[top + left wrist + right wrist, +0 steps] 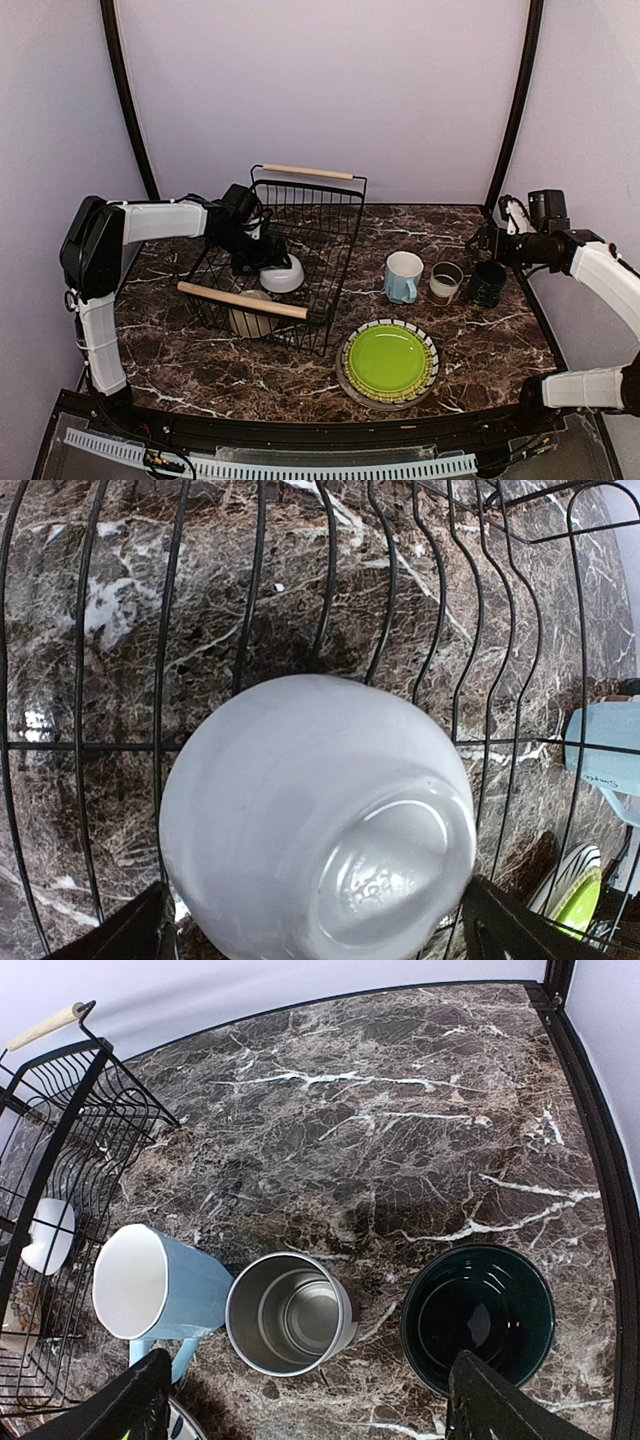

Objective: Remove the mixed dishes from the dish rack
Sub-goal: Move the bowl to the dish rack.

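Observation:
The dish rack (330, 215) is a black wire basket with two wooden handles, left of centre. A white bowl (283, 275) lies bottom-up inside it, and a cream bowl (250, 322) sits under the near handle. My left gripper (250, 252) reaches into the rack, open, one finger on each side of the white bowl (310, 820). On the table stand the light blue mug (403, 277), the brown-white cup (445, 283) and the dark green mug (487, 283). The lime-green plates (388, 358) lie stacked on the striped plate (432, 345). My right gripper (497, 240) is open and empty above the mugs.
The right wrist view shows the blue mug (160, 1285), the cup (290, 1312) and the green mug (478, 1315) in a row, with the rack's corner (60, 1140) at the left. Black frame posts stand at the table's back corners.

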Motion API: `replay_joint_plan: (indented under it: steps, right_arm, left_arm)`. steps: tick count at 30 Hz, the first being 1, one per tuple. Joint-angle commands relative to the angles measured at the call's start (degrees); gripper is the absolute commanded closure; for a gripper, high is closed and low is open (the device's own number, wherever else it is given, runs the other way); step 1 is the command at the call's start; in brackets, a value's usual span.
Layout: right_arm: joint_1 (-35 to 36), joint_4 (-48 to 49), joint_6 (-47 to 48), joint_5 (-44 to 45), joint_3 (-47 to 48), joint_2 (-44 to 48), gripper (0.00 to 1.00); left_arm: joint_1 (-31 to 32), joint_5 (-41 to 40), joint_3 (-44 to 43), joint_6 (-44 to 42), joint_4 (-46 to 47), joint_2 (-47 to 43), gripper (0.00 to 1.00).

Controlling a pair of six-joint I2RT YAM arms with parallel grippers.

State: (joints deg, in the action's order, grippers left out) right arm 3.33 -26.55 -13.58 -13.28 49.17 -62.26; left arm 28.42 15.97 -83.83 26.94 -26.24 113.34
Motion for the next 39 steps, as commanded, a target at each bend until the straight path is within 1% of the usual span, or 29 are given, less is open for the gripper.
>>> replay_joint_plan:
  steps: [1,6,8,9,12,15,19,23,26,31,33,36,39]
  right_arm:
    - [0.0,1.8,0.0,0.1,-1.0,0.7,0.07]
    - [0.0,2.0,0.0,0.0,-1.0,0.5,0.07]
    - [0.0,2.0,0.2,0.3,-1.0,0.6,0.07]
    - [0.0,2.1,0.2,0.4,-1.1,0.6,0.07]
    - [0.0,2.2,0.2,0.4,-1.1,0.5,0.07]
    - [0.0,2.4,0.2,0.3,-1.1,0.3,0.07]
    - [0.0,2.5,0.3,0.1,-0.8,-0.1,0.07]
    - [0.0,2.4,0.4,0.2,-0.7,-0.1,0.07]
    - [0.0,2.3,0.4,0.3,-0.9,0.2,0.07]
    - [0.0,2.5,0.2,0.1,-1.5,0.6,0.07]
    - [0.0,2.7,0.1,-0.1,-1.7,0.6,0.07]
    - [0.0,3.2,-0.3,-0.5,-2.0,0.4,0.07]
    - [0.0,3.3,-0.6,-1.1,-2.0,0.4,0.07]
  left_arm:
    - [-0.3,3.3,0.7,2.5,2.2,0.4,0.01]
    - [-0.3,4.6,0.8,3.7,4.6,2.3,0.01]
    - [-0.3,6.5,1.1,4.1,6.4,2.9,0.01]
    - [-0.3,8.3,1.2,4.3,7.1,3.2,0.03]
    - [0.5,9.6,0.8,4.4,8.9,3.3,0.09]
    - [1.9,9.1,-0.3,3.3,8.8,3.1,0.1]
    - [3.8,8.8,-2.2,2.4,7.0,3.6,0.1]
    - [3.9,8.1,-2.2,1.9,4.8,3.1,0.04]
    - [3.9,3.6,-3.3,0.5,0.4,2.9,0.01]
    - [3.9,0.0,-4.4,-0.9,-6.4,2.9,0.01]
    - [3.9,0.7,-4.3,-0.7,-7.0,2.8,0.01]
    - [3.9,4.1,-3.1,0.1,-4.7,3.0,0.01]
    - [3.9,3.1,-3.2,0.4,-4.4,3.2,0.01]
